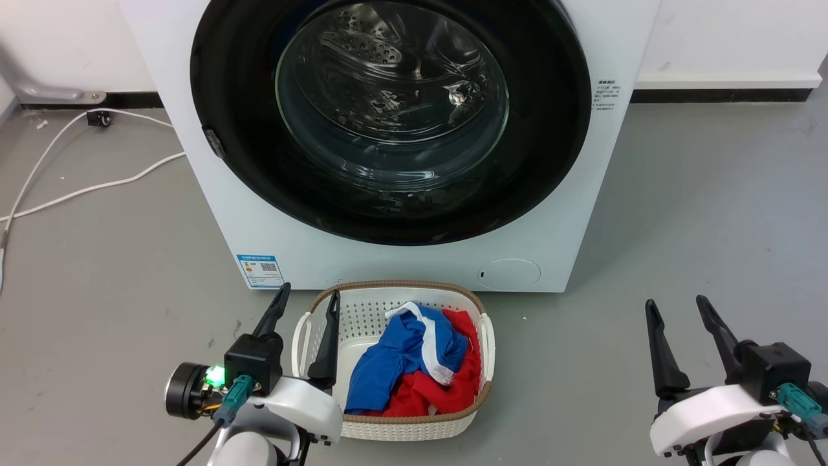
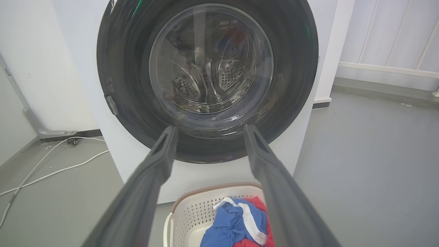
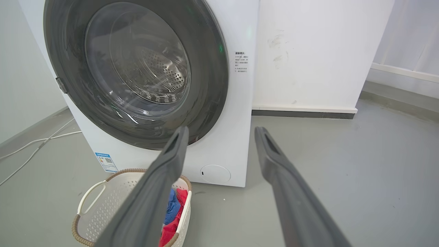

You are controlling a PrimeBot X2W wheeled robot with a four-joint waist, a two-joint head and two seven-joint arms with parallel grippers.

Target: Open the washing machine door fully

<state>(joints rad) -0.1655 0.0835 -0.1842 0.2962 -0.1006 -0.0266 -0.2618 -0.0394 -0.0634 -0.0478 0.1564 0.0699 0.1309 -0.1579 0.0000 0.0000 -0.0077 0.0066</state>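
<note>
washing machine door [image 1: 556, 129]: flat against washing machine [image 1: 401, 265] front | laundry basket [image 1: 414, 428]: on floor [image 1: 711, 226] just before machine | left gripper [image 1: 310, 289]: fingers spread, empty, before machine's left part | right gripper [image 1: 675, 301]: fingers spread, empty, off machine's right side

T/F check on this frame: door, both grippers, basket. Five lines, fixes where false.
1. The washing machine door is shut. True.
2. The left gripper is clamped on the door. False: it is open, holds nothing and sits low beside the laundry basket, apart from the door.
3. The right gripper is open and empty. True.
4. The laundry basket is empty. False: blue and red clothes lie in it.
5. The laundry basket stands off to one side of the washing machine. False: it stands on the floor right in front of it, below the door.
</note>
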